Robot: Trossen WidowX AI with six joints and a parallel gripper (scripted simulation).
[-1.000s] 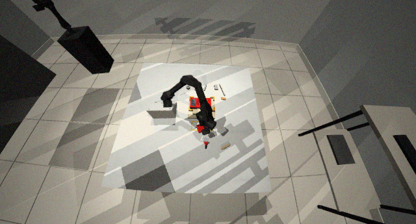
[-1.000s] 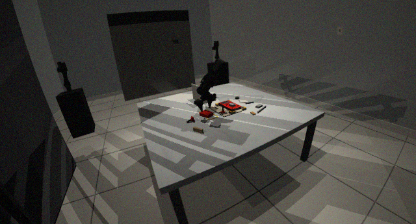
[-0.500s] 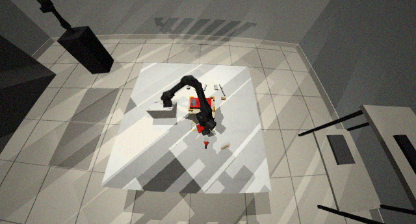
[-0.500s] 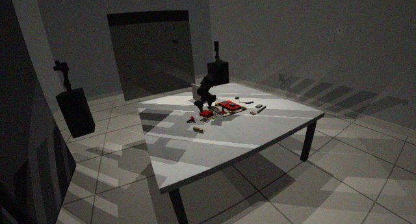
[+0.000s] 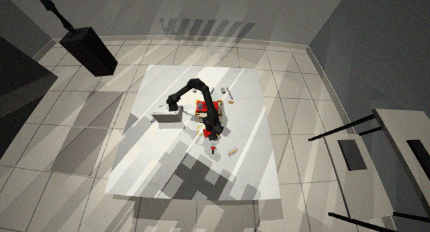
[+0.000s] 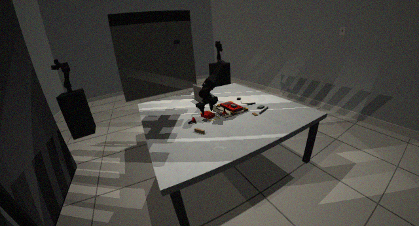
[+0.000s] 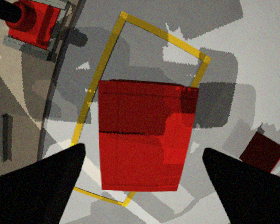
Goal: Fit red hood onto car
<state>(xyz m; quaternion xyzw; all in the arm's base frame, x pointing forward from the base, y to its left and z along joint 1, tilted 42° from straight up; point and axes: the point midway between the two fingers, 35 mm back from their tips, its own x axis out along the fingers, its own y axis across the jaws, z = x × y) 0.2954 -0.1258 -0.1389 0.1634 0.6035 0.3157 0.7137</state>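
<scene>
The red hood (image 5: 206, 133) (image 6: 207, 114) (image 7: 141, 162) lies on the table, partly over a yellow outline (image 7: 161, 36). My gripper (image 7: 146, 152) is open and empty. In the wrist view its black fingers stand left and right of the hood, with a gap on each side; the height between them and the hood is hard to tell. The red chassis (image 5: 212, 106) (image 6: 229, 105) sits in its jig with yellow corners, beyond the hood from the table's front edge in the top view. The pegs and hood holes are too small or hidden to make out.
A red part (image 7: 33, 27) with a black top stands in a grey holder beside the jig. A small red and black object (image 5: 213, 148) (image 6: 193, 120) (image 7: 262, 151) and a wooden block (image 5: 232, 151) (image 6: 200, 131) lie near the hood. A rod (image 5: 230, 93) lies beyond the chassis.
</scene>
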